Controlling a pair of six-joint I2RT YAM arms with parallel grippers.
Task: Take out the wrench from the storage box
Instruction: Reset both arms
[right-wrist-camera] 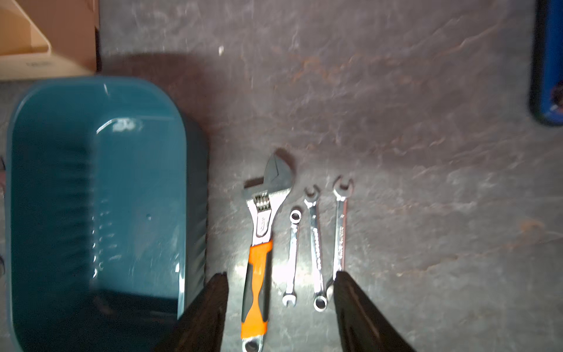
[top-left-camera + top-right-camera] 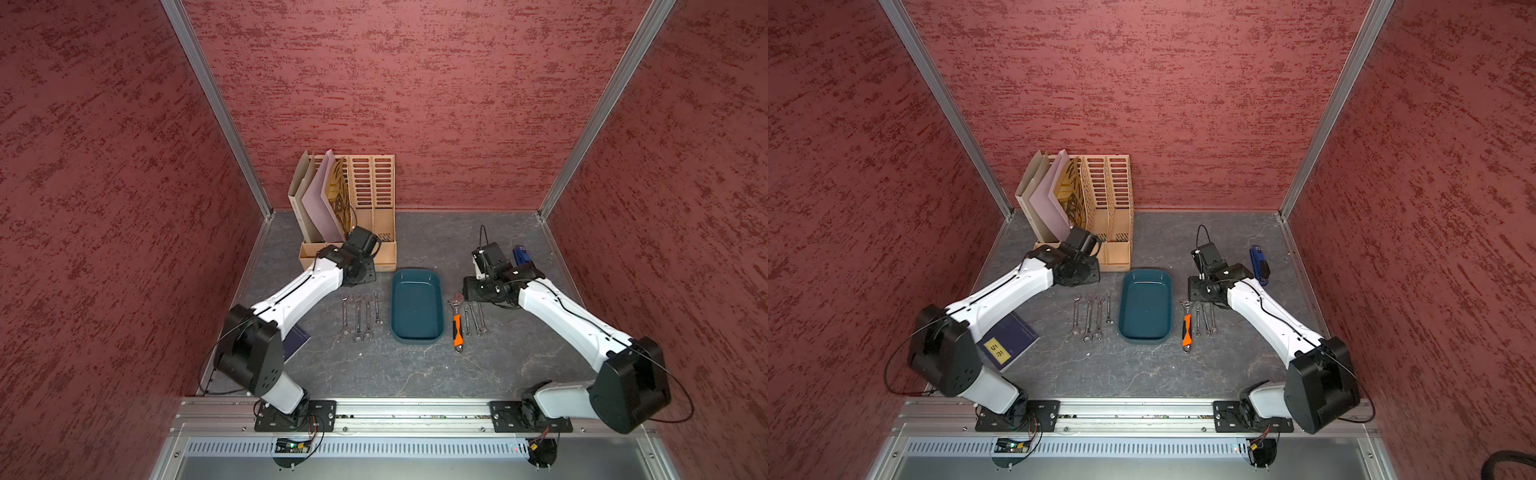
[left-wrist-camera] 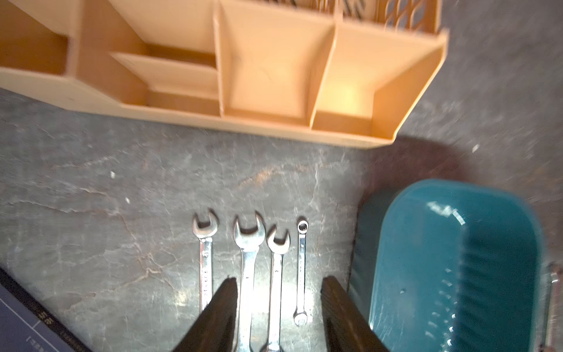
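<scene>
The dark teal storage box [image 2: 417, 307] [image 2: 1145, 305] lies in the middle of the table, and no wrench shows inside it [image 3: 451, 259] [image 1: 91, 198]. Several silver wrenches [image 2: 359, 314] [image 3: 248, 259] lie in a row on the table to its left. My left gripper [image 3: 280, 279] hangs open above them, holding nothing. To the right of the box lie an orange-handled adjustable wrench [image 2: 457, 322] [image 1: 259, 243] and three small silver wrenches [image 2: 473, 318] [image 1: 315, 240]. Over these my right gripper [image 1: 280, 274] stands open and empty.
A tall beige slotted file organizer [image 2: 353, 208] [image 3: 274, 76] with folders stands behind the left arm. A blue tool [image 2: 521, 254] [image 1: 548, 61] lies at the back right. A dark blue book [image 2: 1009, 340] rests under the left arm.
</scene>
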